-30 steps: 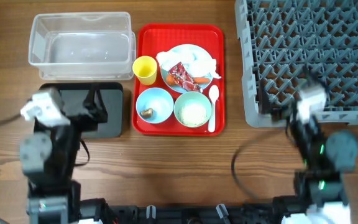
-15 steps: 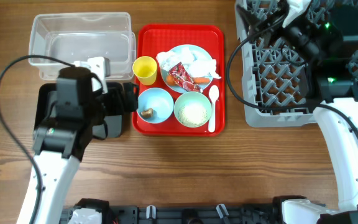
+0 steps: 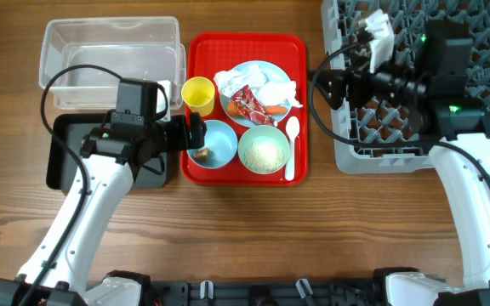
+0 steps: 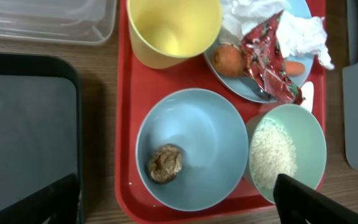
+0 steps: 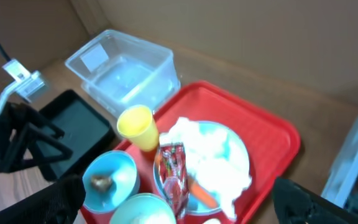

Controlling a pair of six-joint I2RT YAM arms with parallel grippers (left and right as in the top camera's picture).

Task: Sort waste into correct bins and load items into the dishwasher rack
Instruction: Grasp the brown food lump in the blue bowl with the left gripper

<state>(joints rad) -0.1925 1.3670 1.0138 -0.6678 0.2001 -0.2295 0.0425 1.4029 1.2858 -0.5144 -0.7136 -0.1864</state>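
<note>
Left tool (image 3: 192,134) fingers spread wide, holding nothing; small brown food scrap (image 4: 165,163) in pale blue bowl (image 4: 210,134) just ahead, centred. Right tool (image 3: 323,87) likewise spread, empty.

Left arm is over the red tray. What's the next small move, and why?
Probably lower the left gripper straight down toward the brown scrap in the pale blue bowl. In the wrist view its fingers are wide open, and the scrap lies loose and unobstructed, roughly centred between them.

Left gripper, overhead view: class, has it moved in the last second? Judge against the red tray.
Yes. The left gripper has moved right, from over the black tray to the red tray's left edge, above the pale blue bowl.
</note>
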